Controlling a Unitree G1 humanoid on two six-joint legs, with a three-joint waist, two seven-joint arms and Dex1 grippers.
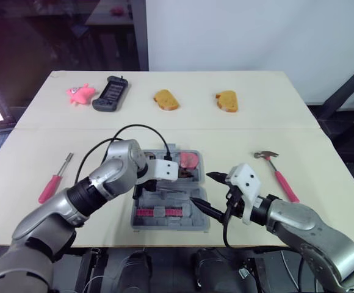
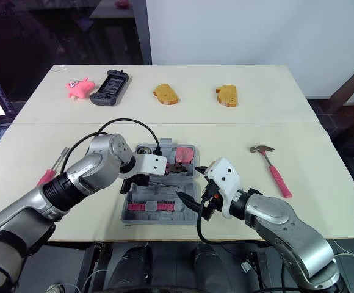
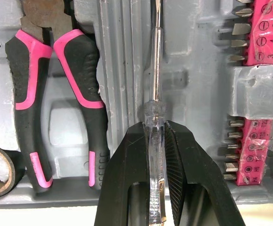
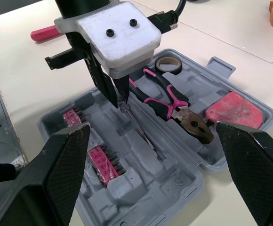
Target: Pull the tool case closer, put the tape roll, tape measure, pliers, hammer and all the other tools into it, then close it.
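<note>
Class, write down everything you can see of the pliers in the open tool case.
The pliers have dark, worn-looking metal jaws, shut, and two curved handles with black and pink grips. They lie flat in a moulded recess of the grey plastic tool case, resting on it. The tape roll sits by the handle ends and the pink tape measure lies near the jaws. The left hand holds a screwdriver alongside, not touching them.
</note>
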